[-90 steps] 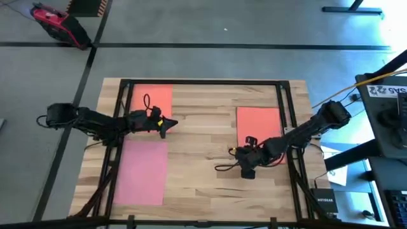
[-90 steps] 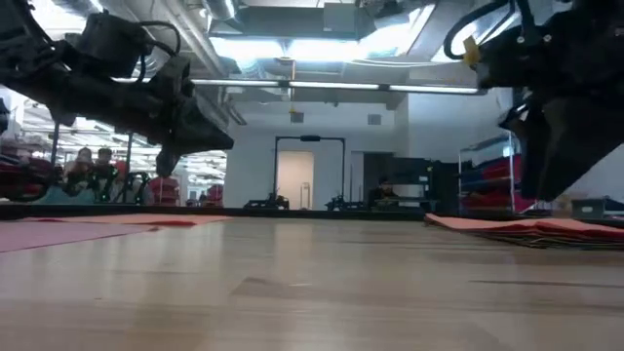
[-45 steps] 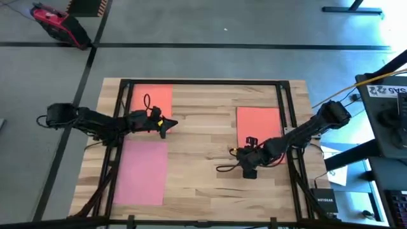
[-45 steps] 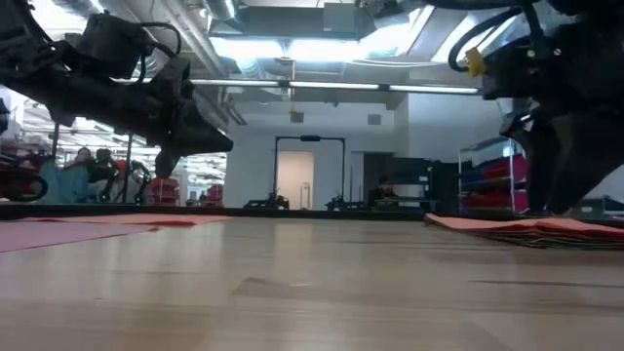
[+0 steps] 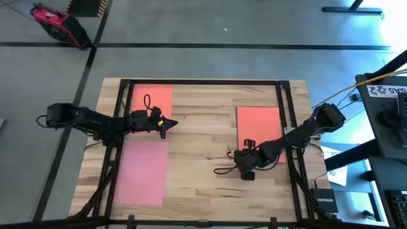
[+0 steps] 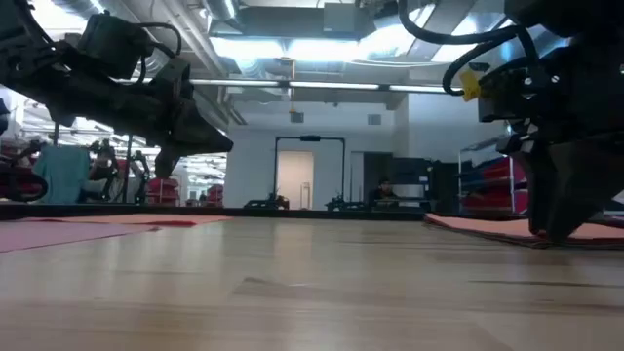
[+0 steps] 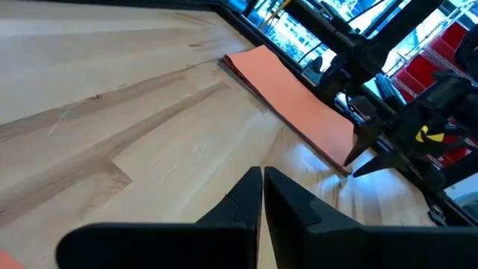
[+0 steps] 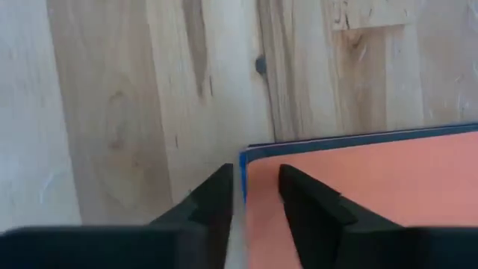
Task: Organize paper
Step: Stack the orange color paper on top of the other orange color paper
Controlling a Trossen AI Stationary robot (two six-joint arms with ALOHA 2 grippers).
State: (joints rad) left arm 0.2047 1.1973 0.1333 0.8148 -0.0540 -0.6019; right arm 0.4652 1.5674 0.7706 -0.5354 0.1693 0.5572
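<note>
Counter: wooden counter (image 5: 203,140) with a dark frame along its edges, both arms reaching in over it.
Orange stack: a pile of paper with an orange sheet on top (image 5: 258,126) lies on the right half of the counter; from the right wrist view (image 8: 358,194) a blue sheet's edge (image 8: 321,142) peeks out just under the orange one at the corner.
Far orange sheet: a second orange sheet (image 5: 151,100) lies flat at the far left of the counter, partly under the left arm.
Pink sheet: a pink sheet (image 5: 141,172) lies flat at the near left, apart from the far orange sheet.
Right gripper: the right gripper (image 5: 245,166) is down at the near left corner of the orange stack; in the right wrist view (image 8: 252,196) its two dark fingers (image 8: 213,198) stand a narrow gap apart, straddling the stack's side edge, one over bare wood and one over the orange sheet. Nothing is pinched between them that I can make out. In the low view (image 6: 558,210) it hangs right down at the pile's level.
Left gripper: the left gripper (image 5: 163,125) hovers at the right edge of the far orange sheet, pointing toward the middle of the counter; in its wrist view (image 7: 261,196) the fingers are pressed together with nothing between them. In the low view (image 6: 166,161) it is up off the counter.
Room: people and red racks show far behind the counter in the low view.
</note>
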